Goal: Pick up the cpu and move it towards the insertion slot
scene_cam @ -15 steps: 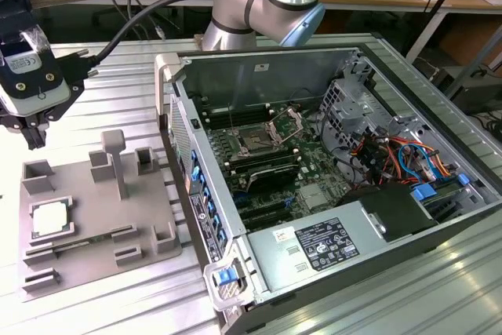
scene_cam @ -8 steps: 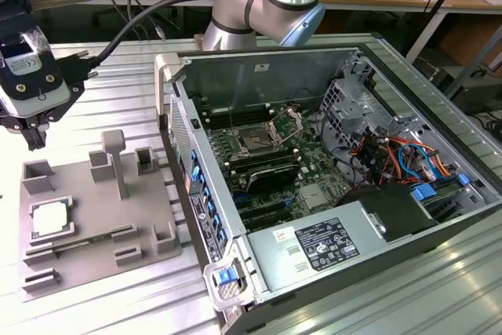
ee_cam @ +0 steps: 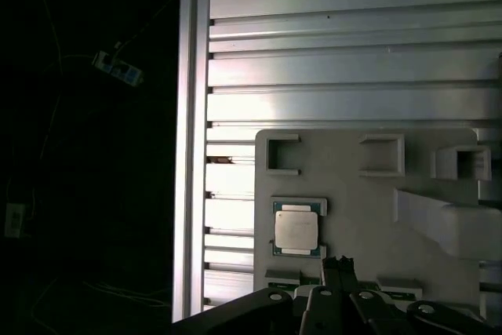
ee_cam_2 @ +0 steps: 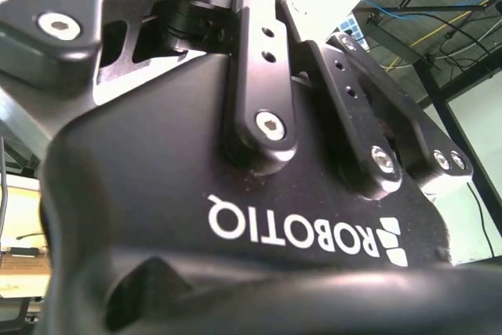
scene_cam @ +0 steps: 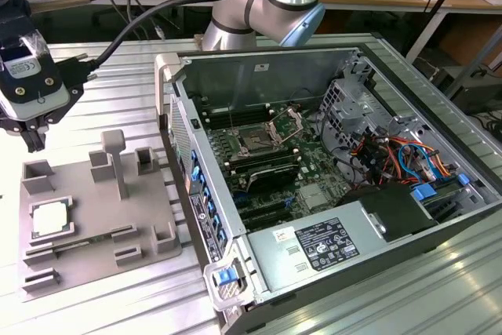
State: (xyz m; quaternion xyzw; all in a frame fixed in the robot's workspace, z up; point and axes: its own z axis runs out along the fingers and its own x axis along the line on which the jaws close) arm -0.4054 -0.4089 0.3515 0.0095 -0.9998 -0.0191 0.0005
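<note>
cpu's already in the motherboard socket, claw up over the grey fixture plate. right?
Not quite. The cpu is not in the insertion slot; it lies in its pocket on the grey fixture plate, as the exterior view shows. The claw is up over that plate.
</note>
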